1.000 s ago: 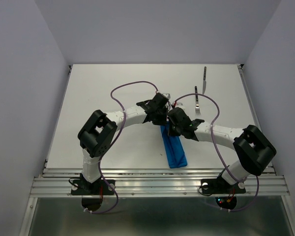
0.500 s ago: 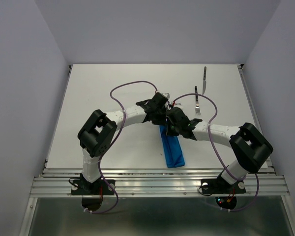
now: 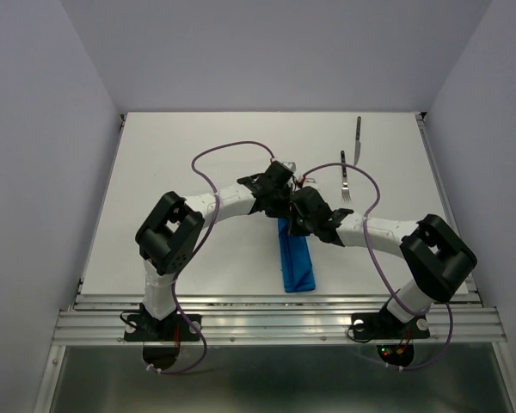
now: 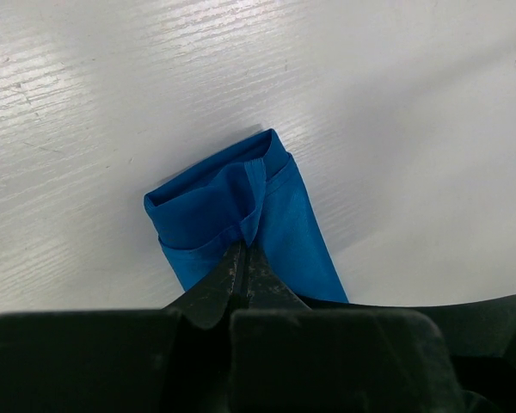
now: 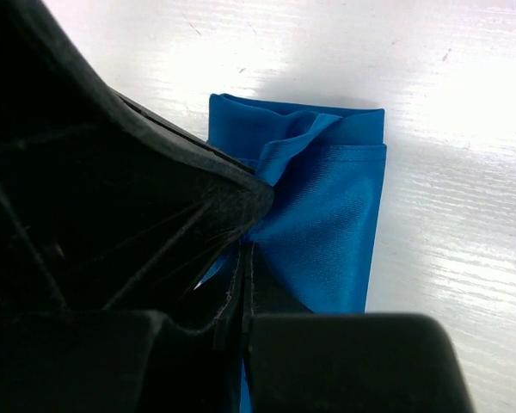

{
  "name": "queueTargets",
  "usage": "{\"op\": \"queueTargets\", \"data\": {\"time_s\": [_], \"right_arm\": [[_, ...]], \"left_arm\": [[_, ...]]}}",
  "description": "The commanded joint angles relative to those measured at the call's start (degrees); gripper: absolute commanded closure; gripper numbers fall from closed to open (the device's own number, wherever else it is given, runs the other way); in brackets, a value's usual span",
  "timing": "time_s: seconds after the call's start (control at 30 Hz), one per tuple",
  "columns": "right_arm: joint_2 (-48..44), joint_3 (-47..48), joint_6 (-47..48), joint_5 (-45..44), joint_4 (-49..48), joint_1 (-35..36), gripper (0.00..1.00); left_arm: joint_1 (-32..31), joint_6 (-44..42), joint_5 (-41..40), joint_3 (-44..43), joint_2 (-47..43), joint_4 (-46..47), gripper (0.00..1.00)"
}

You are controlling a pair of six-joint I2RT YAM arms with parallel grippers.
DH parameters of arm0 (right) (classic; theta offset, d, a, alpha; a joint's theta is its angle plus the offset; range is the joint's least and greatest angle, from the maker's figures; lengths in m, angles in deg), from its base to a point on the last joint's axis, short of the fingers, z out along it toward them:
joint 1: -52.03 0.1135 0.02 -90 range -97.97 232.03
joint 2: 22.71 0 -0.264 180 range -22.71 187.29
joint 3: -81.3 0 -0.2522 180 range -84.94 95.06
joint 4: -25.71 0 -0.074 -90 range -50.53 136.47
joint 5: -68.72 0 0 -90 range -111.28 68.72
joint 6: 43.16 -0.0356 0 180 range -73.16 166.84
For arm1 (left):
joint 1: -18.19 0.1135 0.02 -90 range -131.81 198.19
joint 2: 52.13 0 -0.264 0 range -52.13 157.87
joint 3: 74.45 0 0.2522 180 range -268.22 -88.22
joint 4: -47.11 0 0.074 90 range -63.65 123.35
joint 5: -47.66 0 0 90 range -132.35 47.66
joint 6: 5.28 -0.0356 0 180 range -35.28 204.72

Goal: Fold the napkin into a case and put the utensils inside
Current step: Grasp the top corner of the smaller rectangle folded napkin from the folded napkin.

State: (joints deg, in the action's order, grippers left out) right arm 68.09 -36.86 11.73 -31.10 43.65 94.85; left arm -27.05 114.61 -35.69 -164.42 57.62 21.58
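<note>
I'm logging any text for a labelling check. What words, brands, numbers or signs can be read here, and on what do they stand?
None can be read in any view.
The napkin is plain blue, without print or tag.
The fork and knife are too small to show any stamp.
The table shows no markings.

I find nothing to read in any view: no words, labels, brand marks or numbers on the blue napkin [image 3: 297, 267] or the white surface [image 3: 198, 146] (the tiny red and green dots [image 3: 383, 350], lower right of the overhead view, are lights, not characters).
</note>
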Motion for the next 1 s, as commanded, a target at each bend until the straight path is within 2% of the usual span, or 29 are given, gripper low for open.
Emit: {"op": "queueTargets", "data": {"time_s": [0.0, 0.13, 0.33, 0.53, 0.6, 0.77, 0.97], "right_arm": [[-0.4, -1.4, -1.7, 0.5, -8.7, 0.6, 0.99], [1.1, -3.9, -3.6, 0.9, -13.4, 0.6, 0.99], [1.4, -5.2, -4.5, 1.2, -15.1, 0.6, 0.99], [-0.9, -5.1, -4.2, 1.5, -13.9, 0.6, 0.84], [-1.7, -5.2, -4.2, 1.4, -13.7, 0.6, 0.82], [-4.0, -5.7, -4.1, 0.9, -12.4, 0.6, 0.75], [-6.8, -6.6, -4.3, 0.0, -10.7, 0.6, 0.72]], "left_arm": [[-0.7, 0.9, 2.0, 0.2, -1.3, 1.9, 1.0], [-0.6, 1.7, 2.4, 0.1, -0.6, 1.8, 1.0], [-0.6, 2.5, 1.8, 0.7, -0.2, 1.8, 1.0], [-0.3, 2.6, 1.9, 0.5, 0.5, 1.5, 1.0], [-0.1, 2.6, 1.9, 0.2, 0.6, 1.4, 1.0], [0.0, 2.5, 1.9, -0.3, 0.6, 1.1, 0.87], [0.1, 2.3, 2.0, -0.6, 0.3, 0.8, 0.8]]}}
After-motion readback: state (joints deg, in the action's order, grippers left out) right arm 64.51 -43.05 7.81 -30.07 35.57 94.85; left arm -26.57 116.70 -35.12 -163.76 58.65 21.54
